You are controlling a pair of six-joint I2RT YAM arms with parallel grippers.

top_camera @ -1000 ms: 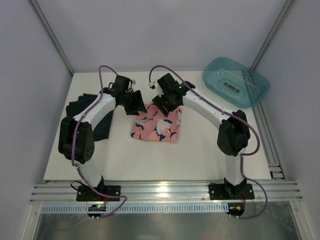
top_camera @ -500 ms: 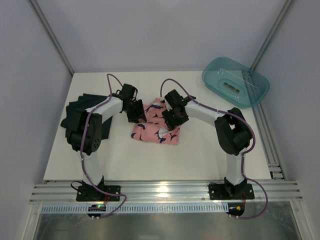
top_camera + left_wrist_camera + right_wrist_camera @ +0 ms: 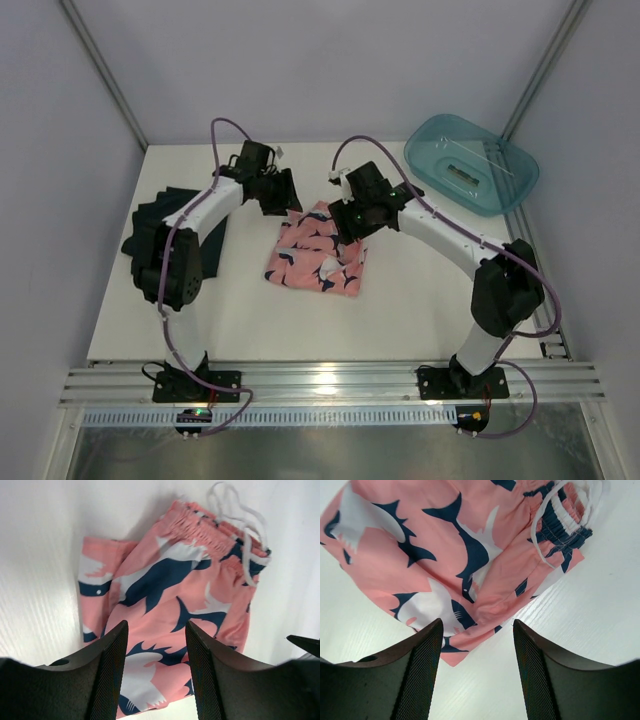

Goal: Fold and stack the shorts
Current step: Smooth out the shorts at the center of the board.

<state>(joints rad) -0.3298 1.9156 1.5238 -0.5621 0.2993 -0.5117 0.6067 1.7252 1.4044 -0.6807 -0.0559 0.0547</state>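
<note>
The salmon pink shorts (image 3: 315, 258) with navy and white shapes lie folded into a rough square at the table's middle. The left wrist view shows these pink shorts (image 3: 175, 580) with the white drawstring at their far end. My left gripper (image 3: 284, 198) hovers over their far left corner, open (image 3: 155, 680), with nothing between its fingers. My right gripper (image 3: 352, 218) hangs over the far right corner, also open (image 3: 477, 675) and empty, above the pink shorts' edge (image 3: 420, 555) and bare table. The dark navy shorts (image 3: 145, 225) lie at the left, partly hidden by the left arm.
A translucent teal tub (image 3: 470, 165) stands at the back right corner. The white table (image 3: 420, 310) ends at a metal rail along the near edge, where both arm bases are bolted. Frame posts rise at the back corners.
Both grippers swung nearer over the pink shorts, then drew back to the far edge. The right arm's elbow moved out to the right. The shorts lie about where they were.
</note>
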